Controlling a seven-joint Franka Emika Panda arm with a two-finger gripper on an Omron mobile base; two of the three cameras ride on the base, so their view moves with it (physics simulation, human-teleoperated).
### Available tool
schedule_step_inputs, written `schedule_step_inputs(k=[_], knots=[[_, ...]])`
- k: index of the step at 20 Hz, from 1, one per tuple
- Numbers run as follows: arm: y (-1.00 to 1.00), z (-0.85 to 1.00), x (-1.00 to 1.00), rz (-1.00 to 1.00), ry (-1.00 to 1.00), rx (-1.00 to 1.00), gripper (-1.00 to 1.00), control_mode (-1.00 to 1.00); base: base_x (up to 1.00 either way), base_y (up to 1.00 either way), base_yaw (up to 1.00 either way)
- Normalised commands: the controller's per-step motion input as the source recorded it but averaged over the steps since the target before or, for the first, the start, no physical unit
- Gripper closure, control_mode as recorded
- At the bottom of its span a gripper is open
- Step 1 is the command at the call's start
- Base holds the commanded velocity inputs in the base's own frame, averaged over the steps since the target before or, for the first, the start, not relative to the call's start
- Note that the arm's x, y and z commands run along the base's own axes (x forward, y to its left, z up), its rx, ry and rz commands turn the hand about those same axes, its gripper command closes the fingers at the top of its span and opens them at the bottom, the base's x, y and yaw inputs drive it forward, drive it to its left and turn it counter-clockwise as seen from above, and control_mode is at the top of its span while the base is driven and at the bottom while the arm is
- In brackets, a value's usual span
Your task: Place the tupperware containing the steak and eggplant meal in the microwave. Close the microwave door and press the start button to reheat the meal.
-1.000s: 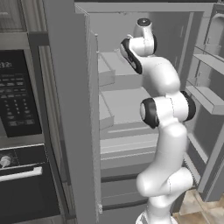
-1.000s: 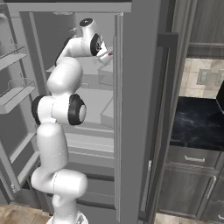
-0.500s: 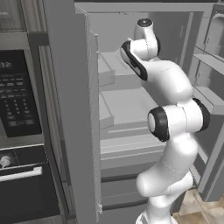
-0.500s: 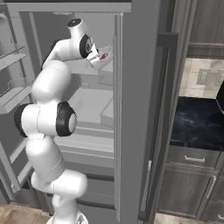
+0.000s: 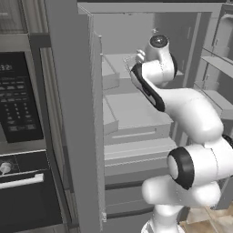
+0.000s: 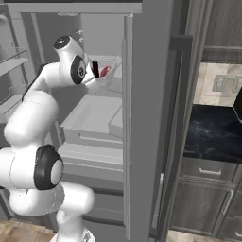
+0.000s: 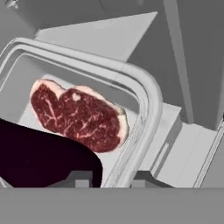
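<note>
One tupperware [image 7: 144, 94] is pinched at its rim by the jaws inside the open fridge [image 6: 142, 94], up by the upper shelf. One red steak [image 7: 78, 114] and one dark eggplant [image 7: 39, 155] are counted inside it.

Microwave [image 5: 20, 104] keypad labels and clock digits, too blurred to read

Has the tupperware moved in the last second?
Yes. In the right base view the tupperware has dropped a little and swung left, away from the fridge door edge.
</note>
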Motion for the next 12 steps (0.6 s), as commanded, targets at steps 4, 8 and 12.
schedule_step_inputs(k=[4, 8, 12], knots=[[0.08, 0.0, -1.0, -0.01, 0.0, 0.01, 1.0, -1.0, 0.0, 0.0, 0.0], [0.01, 0.0, -1.0, 0.0, 0.0, 0.02, 1.0, -1.0, 0.0, 0.0, 0.0], [0.0, 0.0, -1.0, 0.02, 0.0, 0.0, 1.0, -1.0, 0.0, 0.0, 0.0]])
